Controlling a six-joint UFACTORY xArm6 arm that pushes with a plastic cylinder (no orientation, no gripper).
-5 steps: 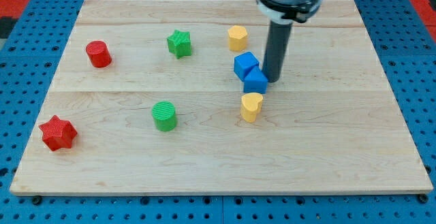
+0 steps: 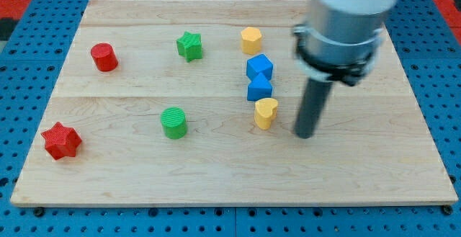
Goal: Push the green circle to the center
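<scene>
The green circle (image 2: 173, 122) stands on the wooden board (image 2: 360, 165), left of the middle and a little below it. My tip (image 2: 305, 135) touches the board at the view's right of the middle, far to the right of the green circle. It stands just right of a yellow block (image 2: 266, 113), apart from it.
Two blue blocks (image 2: 259, 68) (image 2: 259, 88) stand one behind the other on the board above the yellow block. A yellow hexagon (image 2: 251, 40) and a green star (image 2: 189, 46) are near the top. A red cylinder (image 2: 104, 57) and a red star (image 2: 60, 140) are at the left.
My tip has moved down and slightly right, from beside the lower blue block to right of the yellow block. The lower blue block has shifted a little left.
</scene>
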